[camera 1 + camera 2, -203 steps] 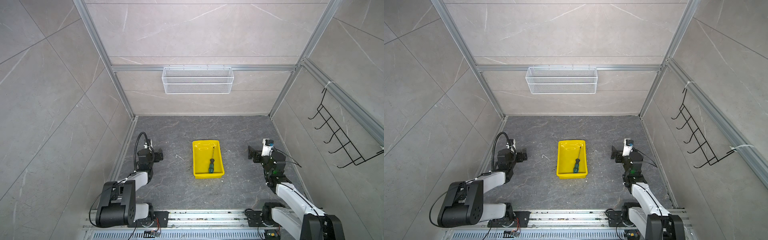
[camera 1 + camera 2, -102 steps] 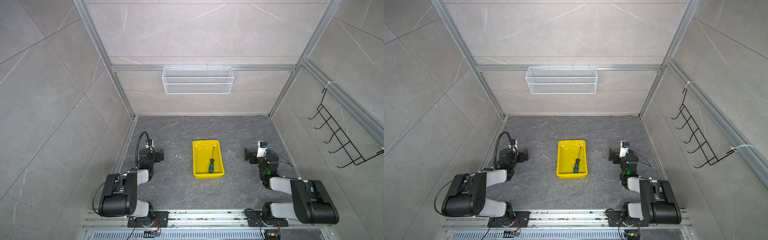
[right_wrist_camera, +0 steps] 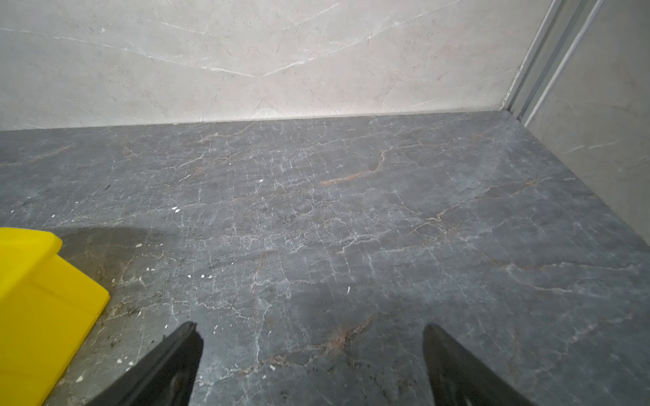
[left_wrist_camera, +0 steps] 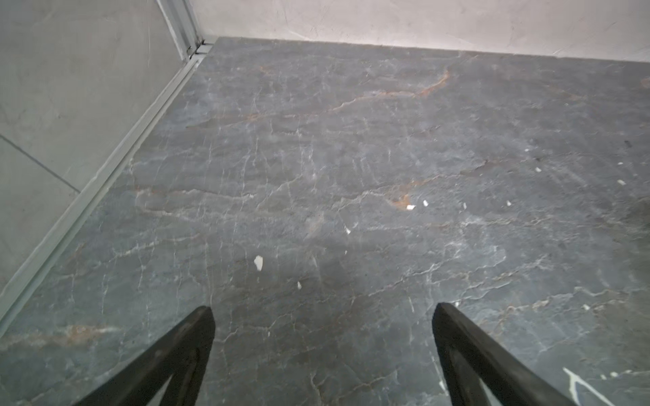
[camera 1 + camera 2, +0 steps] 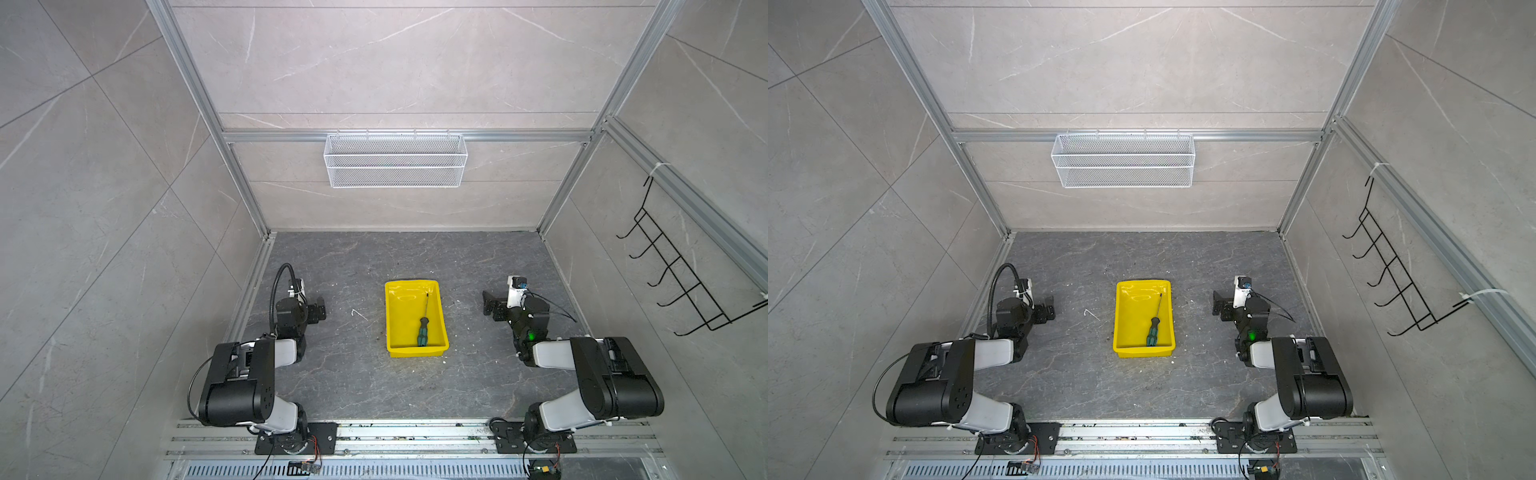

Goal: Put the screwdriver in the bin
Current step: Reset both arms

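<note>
Both top views: screwdriver, green/black handle w/ thin dark shaft, lies inside yellow bin, handle toward near wall. L pincer and R pincer spread, empty, arms folded low either side of bin, well apart from it.

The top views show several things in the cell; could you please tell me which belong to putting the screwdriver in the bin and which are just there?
Part of the job:
- screwdriver, lying inside the tray
- yellow bin, on the floor between the arms

Just there:
- white wire basket on the back wall
- black hook rack on the side wall
- small white scrap on the floor
</note>
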### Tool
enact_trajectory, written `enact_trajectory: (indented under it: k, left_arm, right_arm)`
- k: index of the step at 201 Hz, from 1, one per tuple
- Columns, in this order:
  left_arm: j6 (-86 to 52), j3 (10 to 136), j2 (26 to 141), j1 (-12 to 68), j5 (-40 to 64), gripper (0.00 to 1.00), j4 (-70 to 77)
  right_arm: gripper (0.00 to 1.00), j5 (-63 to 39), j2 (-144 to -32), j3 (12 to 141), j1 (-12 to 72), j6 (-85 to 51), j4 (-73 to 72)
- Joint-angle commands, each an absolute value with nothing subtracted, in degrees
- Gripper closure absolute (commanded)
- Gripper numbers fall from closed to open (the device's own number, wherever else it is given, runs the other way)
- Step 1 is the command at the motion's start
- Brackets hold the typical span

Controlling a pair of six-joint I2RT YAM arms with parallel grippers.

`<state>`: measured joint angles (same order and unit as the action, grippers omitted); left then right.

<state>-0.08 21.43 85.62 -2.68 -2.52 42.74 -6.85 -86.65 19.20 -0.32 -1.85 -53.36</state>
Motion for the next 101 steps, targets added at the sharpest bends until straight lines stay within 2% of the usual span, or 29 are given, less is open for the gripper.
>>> enact_trajectory:
  k: [1,101]
  left_arm:
    - [-1.1,21.1,86.0,-3.0,-4.5,0.0,47.8]
    - [-0.9,21.0,85.9,-3.0,-4.7,0.0,47.7]
  right_arm:
    - [0.0,-5.9,-86.7,20.0,0.0,-1.4,-51.9]
    - [0.0,-4.8,-86.7,20.0,0.1,-1.5,-51.8]
